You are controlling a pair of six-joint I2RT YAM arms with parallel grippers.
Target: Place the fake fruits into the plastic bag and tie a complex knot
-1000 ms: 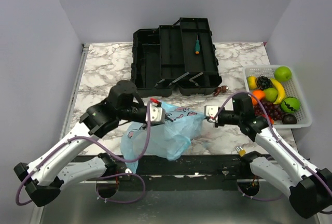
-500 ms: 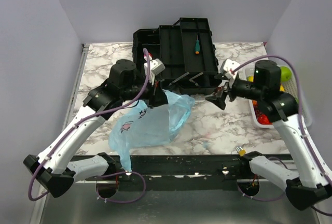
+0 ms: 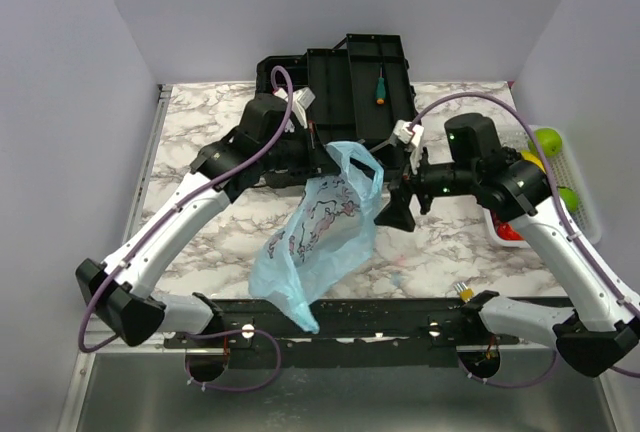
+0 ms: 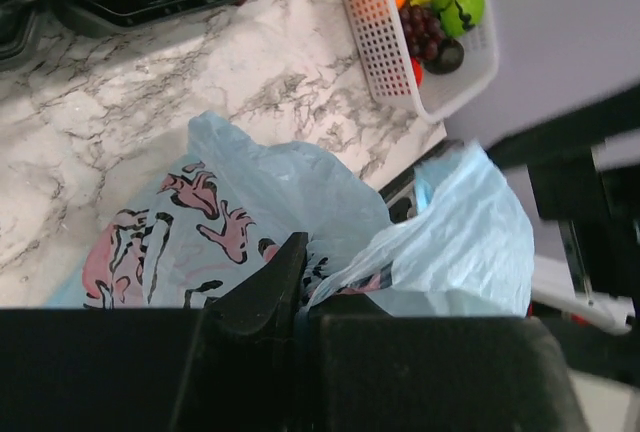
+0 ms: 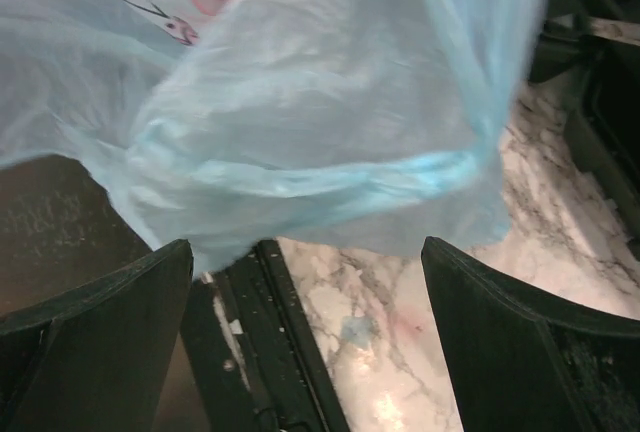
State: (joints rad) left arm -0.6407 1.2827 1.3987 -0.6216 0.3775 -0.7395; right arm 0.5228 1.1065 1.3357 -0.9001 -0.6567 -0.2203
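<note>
The light-blue plastic bag (image 3: 325, 222) with its pink and dark print hangs over the table's middle, lifted by its top edge. My left gripper (image 3: 335, 157) is shut on that edge, and the plastic (image 4: 300, 192) spills out from between its closed jaws (image 4: 305, 252). My right gripper (image 3: 395, 207) stands wide open just right of the bag. The bag (image 5: 300, 102) fills the upper part of the right wrist view beyond the open gripper (image 5: 307, 247). The fake fruits (image 4: 435, 12) lie in the white basket (image 4: 400, 62). A green one (image 3: 545, 140) shows behind the right arm. No knot is in view.
An open black toolbox (image 3: 340, 102) with a green-handled screwdriver (image 3: 380, 87) stands at the back, close behind both grippers. The white basket's rim (image 3: 590, 217) is at the right edge, mostly hidden by the right arm. The table's dark front rail (image 5: 250, 352) lies below the right gripper.
The right gripper has let go of the bag, opened wide, swung back and returned to the bag's right side. The left gripper has drawn the bag back, so it now hangs.
</note>
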